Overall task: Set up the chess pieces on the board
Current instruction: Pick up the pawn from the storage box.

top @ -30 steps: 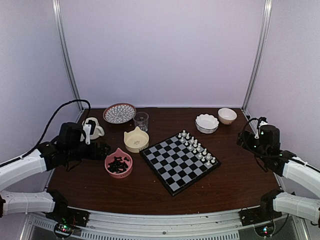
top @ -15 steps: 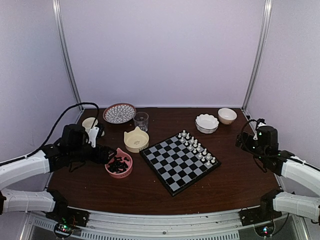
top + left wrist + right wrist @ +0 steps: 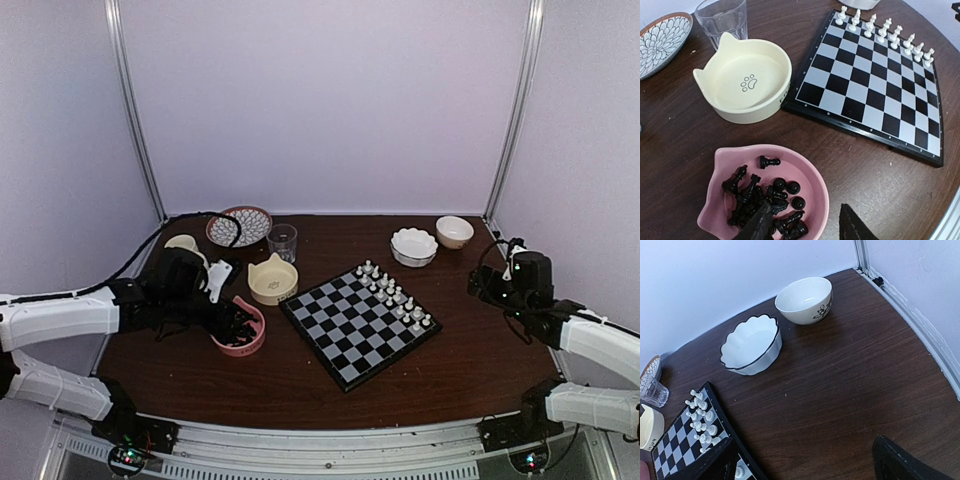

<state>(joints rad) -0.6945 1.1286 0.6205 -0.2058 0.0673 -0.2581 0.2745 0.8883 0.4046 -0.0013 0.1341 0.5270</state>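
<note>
The black chess pieces [image 3: 755,192] lie in a heap inside a pink cat-shaped bowl [image 3: 822,187] left of the board [image 3: 875,85]. My left gripper [image 3: 805,226] hangs low over that bowl [image 3: 245,345]. One finger [image 3: 760,222] is above the pieces. The other finger [image 3: 852,225] is outside the rim, over the table. Its jaws are apart and hold nothing. The board [image 3: 360,325] carries only white chessmen [image 3: 395,292], in two rows along its far right edge. My right gripper [image 3: 480,285] hovers open over bare table, right of the board [image 3: 675,445].
A cream cat-ear bowl [image 3: 747,85], a glass [image 3: 722,17] and a patterned plate [image 3: 660,42] stand behind the pink bowl. A mug [image 3: 183,243] is at the far left. A scalloped white bowl [image 3: 750,345] and a cream bowl [image 3: 804,299] sit at the back right.
My left arm has swung right from beside the mug to the pink bowl, and its jaws have narrowed. The right arm has sunk slightly.
</note>
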